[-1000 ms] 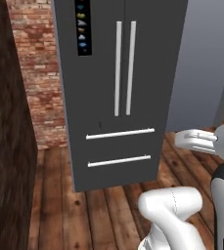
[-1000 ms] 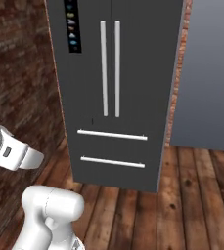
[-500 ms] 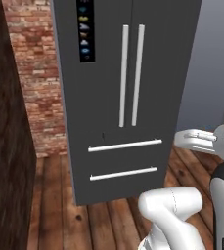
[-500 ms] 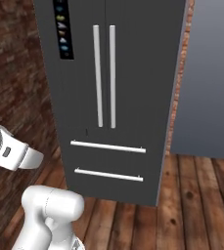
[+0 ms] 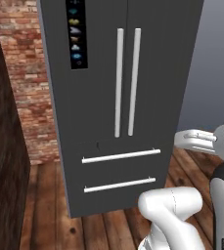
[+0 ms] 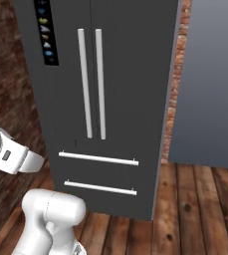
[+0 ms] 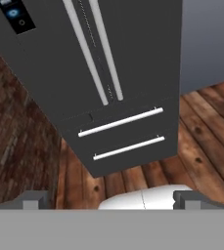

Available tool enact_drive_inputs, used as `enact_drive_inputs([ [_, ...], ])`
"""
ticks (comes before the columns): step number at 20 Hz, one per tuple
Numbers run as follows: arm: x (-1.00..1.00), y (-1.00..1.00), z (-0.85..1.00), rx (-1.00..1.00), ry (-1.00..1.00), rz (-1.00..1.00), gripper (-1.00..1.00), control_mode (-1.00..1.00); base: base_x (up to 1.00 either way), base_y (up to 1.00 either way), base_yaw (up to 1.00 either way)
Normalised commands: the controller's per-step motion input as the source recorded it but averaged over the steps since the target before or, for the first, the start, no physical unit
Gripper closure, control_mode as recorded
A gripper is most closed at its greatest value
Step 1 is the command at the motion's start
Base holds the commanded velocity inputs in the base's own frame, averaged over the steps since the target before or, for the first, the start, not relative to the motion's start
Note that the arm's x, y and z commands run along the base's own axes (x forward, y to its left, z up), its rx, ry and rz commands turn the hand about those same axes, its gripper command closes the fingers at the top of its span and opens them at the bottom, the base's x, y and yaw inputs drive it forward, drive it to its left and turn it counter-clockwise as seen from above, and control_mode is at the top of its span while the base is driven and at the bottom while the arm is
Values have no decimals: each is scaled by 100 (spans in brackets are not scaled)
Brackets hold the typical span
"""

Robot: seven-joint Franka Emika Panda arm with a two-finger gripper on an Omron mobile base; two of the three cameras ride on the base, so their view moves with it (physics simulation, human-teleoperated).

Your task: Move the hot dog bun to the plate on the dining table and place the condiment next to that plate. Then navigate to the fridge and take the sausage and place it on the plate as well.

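Down at the bottom of the hand view the gripper [image 7: 111, 200] shows its two dark fingertips [image 7: 35, 199] standing far apart, spread as wide as they go, with nothing between them and nothing held. Just ahead of the fingers lies bare wooden plank floor [image 7: 206, 127], open room running forward to the foot of the fridge [image 7: 133, 73]. The fridge stands straight ahead of the gripper, well apart from it, doors and drawers all closed. Nearest to the gripper are its two lower drawers, each with a pale horizontal bar handle [image 7: 128, 148]; beyond them rise the two long vertical door handles [image 7: 101, 53], side by side at the seam between the doors. Farthest off, up and to the left, is the black panel of small icons [image 7: 15, 14]. Left of the fridge a red brick wall [image 5: 23, 93] closes that side, with a dark wood-grain panel [image 5: 1, 161] nearer the base; right of it a plain blue-grey wall [image 6: 210, 84] stands back, leaving clear floor on that side. In the left base view the arm's white forearm reaches in from the right. Compared with a second ago the fridge [image 5: 118, 97] fills more of both base views, its drawers sitting lower in the picture: the base has driven closer, while the fingers stay spread as before.
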Motion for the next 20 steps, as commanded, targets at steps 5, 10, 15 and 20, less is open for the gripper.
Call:
enact_drive_inputs([
  [5, 0, 0, 0, 0, 0, 0, -100, 100, 27, -12, 0],
  [10, 0, 0, 0, 0, 0, 0, -100, 100, 5, 0, 0],
  [15, 0, 0, 0, 0, 0, 0, -100, 100, 43, 0, 0],
  [20, 0, 0, 0, 0, 0, 0, -100, 100, 44, 0, 0],
])
